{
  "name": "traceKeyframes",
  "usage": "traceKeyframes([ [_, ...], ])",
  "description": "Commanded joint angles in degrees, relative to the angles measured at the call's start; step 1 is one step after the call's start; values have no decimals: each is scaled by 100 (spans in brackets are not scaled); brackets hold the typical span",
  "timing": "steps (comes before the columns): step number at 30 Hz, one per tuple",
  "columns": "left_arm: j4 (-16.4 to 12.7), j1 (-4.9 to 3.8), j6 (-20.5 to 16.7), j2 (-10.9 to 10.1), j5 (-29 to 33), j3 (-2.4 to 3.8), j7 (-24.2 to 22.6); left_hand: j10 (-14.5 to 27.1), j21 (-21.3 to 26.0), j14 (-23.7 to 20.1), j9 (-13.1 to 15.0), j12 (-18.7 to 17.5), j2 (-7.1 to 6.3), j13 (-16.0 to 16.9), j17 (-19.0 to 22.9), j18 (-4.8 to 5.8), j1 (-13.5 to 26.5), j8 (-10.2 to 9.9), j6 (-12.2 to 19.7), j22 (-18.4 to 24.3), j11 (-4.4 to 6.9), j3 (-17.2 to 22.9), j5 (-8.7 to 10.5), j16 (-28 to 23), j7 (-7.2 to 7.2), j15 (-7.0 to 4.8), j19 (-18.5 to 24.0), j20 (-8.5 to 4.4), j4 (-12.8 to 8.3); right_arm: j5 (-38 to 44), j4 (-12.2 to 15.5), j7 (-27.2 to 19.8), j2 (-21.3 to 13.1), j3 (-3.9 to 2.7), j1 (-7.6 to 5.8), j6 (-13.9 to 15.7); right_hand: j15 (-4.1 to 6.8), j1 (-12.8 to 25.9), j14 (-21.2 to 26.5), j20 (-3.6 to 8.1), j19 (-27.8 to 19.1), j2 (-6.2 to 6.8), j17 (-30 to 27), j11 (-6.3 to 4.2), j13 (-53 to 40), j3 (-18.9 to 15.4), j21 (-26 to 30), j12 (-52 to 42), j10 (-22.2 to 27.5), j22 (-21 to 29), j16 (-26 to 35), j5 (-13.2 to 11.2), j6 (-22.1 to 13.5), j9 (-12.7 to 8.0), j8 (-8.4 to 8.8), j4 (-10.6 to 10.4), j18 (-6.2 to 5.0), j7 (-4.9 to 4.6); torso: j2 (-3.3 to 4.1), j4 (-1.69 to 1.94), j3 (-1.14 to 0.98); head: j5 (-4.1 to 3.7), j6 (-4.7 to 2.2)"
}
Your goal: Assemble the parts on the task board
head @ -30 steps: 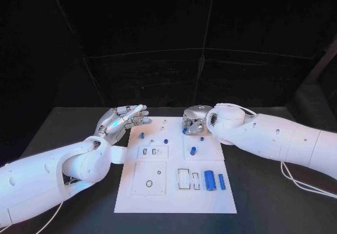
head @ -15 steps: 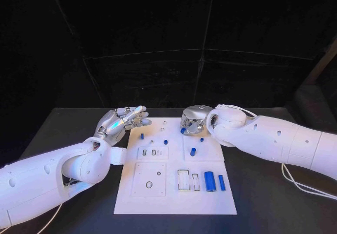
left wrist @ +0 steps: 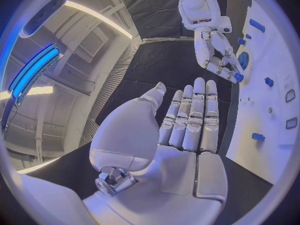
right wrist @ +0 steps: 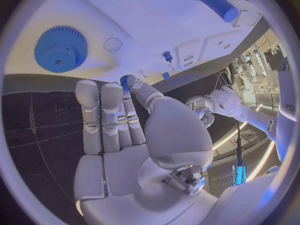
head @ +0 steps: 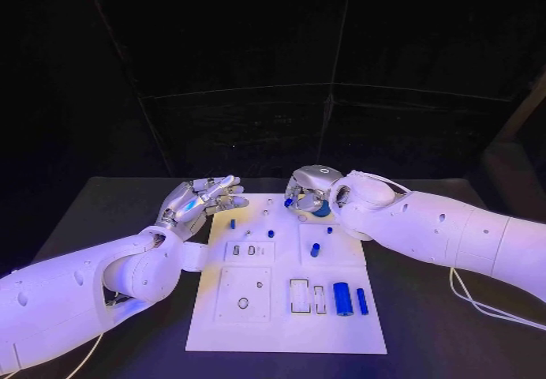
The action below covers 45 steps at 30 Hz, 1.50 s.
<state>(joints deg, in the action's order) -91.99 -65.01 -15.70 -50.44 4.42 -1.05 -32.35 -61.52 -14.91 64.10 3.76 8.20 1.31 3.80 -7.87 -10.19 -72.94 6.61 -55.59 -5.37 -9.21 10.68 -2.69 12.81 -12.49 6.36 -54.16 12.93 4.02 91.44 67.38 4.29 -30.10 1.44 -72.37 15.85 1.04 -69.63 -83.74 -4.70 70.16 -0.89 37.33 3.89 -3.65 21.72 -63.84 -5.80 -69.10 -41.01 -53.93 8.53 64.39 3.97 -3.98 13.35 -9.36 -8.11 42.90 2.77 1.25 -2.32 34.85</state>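
The task board (head: pixel 285 316), a white plate, lies in the middle of the black surface (head: pixel 102 213). Toward its near edge, at about 4 o'clock from the board's centre, a thick blue cylinder (head: pixel 342 298) lies beside a thinner blue rod (head: pixel 362 301), just right of two narrow rectangular slots. Around the middle of the board a short blue peg (head: pixel 314 249) stands, with smaller blue pieces near it: one at (head: pixel 271 233), one at (head: pixel 232 223) and one at (head: pixel 330 230). At the far edge, about 12 o'clock, a blue gear (head: pixel 321 208) sits on the board; the right wrist view shows it as a toothed wheel (right wrist: pixel 61 49) lying flat on the white plate.

The right hand (head: pixel 309 189) hangs over that far edge, just above the gear. Its fingers (right wrist: pixel 103 115) are curled and side by side, and a small blue toothed part (right wrist: pixel 124 81) is pinched between the thumb and a fingertip. The left wrist view shows the same small blue piece at that hand's fingertips (left wrist: pixel 237 76).

The left hand (head: pixel 200 199) is at about 10 o'clock from the board's centre, raised beside the board's far left corner. Its fingers (left wrist: pixel 194 115) are stretched out close together with the thumb set apart, and it holds nothing.
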Motion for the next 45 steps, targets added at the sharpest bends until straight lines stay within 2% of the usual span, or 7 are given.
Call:
traceKeyframes([
  [1, -59, -8, 106, -11, 26, 3, -13, -25, 10, 33, -5, -15, 0, -8, -5, -34, 44, -25, -14, 9, 4, 30, -13, -26, -8, 8, -27, 1, 10, -79, -111, -1, 85, -6, -33, 405, -1, 34, -27, -24, 35, 32, 10, 12, 0, 25, -19, 24, -36, -5, -20, -35, 33, -11, 11, -1, 70, 15, 34, 30, 9, -25, -21],
  [9, -87, -9, 132, -6, 27, 3, -16, -30, 25, 36, -4, -32, -9, -7, -9, -34, 85, -39, -19, 20, 1, 12, -12, -44, -9, 12, -33, 4, 23, -136, -416, -9, 344, -7, -73, 469, -7, 66, -26, -29, 31, 81, 70, 17, 0, 69, -62, 35, -29, -50, -91, -67, 23, -13, 17, -54, 75, 11, 68, 73, 26, -56, -62],
  [13, -110, -12, 141, -17, 27, 3, -13, -30, 25, 36, -4, -32, -9, -7, -9, -34, 85, -39, -19, 20, 1, 12, -12, -44, -9, 12, -33, 4, 23, -151, -544, 16, 431, -7, -97, 378, -7, 60, -29, -29, 36, 87, 110, 17, 0, 103, -89, 41, -25, -82, -133, -70, 19, -13, 18, -71, 78, 12, 90, 75, 35, -49, -74],
  [25, -102, -15, 155, 13, 27, 3, -6, -32, 29, 38, -3, -38, -11, -7, -11, -34, 96, -43, -21, 23, 1, 6, -13, -50, -9, 12, -35, 5, 26, -158, -772, 63, 639, -6, -113, 44, -8, 50, -28, -29, 37, 97, 130, 18, 0, 138, -112, 46, -20, -108, -161, -66, 15, -14, 19, -85, 80, 10, 113, 91, 48, -58, -34],
  [30, -98, -15, 156, 19, 27, 3, -2, -33, 31, 39, -3, -40, -10, -6, -12, -34, 98, -44, -22, 25, 2, 7, -13, -52, -7, 12, -36, 5, 25, -154, -785, 55, 679, -5, -114, -131, -11, 57, -25, -31, 35, 116, 141, 23, 0, 157, -130, 52, -14, -126, -180, -69, 9, -14, 20, -103, 83, 5, 120, 99, 47, -42, -26],
  [32, -94, -16, 154, 19, 27, 3, -1, -33, 31, 39, -3, -40, -10, -6, -12, -34, 98, -44, -22, 25, 2, 7, -13, -52, -7, 12, -36, 5, 25, -153, -786, 45, 697, -5, -114, -179, -12, 57, -25, -32, 35, 119, 143, 23, 0, 158, -131, 52, -13, -128, -182, -69, 8, -14, 21, -105, 83, 5, 119, 85, 43, -25, -25],
  [45, -67, -20, 155, 27, 27, 4, 4, -33, 31, 39, -3, -40, -10, -6, -12, -34, 98, -44, -22, 25, 2, 7, -13, -52, -7, 12, -36, 5, 25, -152, -876, -2, 792, -4, -114, -316, -14, 65, -22, -34, 33, 139, 153, 25, -1, 167, -145, 54, -13, -143, -198, -74, 5, -14, 21, -118, 85, 3, 135, 76, 38, 10, -24],
])
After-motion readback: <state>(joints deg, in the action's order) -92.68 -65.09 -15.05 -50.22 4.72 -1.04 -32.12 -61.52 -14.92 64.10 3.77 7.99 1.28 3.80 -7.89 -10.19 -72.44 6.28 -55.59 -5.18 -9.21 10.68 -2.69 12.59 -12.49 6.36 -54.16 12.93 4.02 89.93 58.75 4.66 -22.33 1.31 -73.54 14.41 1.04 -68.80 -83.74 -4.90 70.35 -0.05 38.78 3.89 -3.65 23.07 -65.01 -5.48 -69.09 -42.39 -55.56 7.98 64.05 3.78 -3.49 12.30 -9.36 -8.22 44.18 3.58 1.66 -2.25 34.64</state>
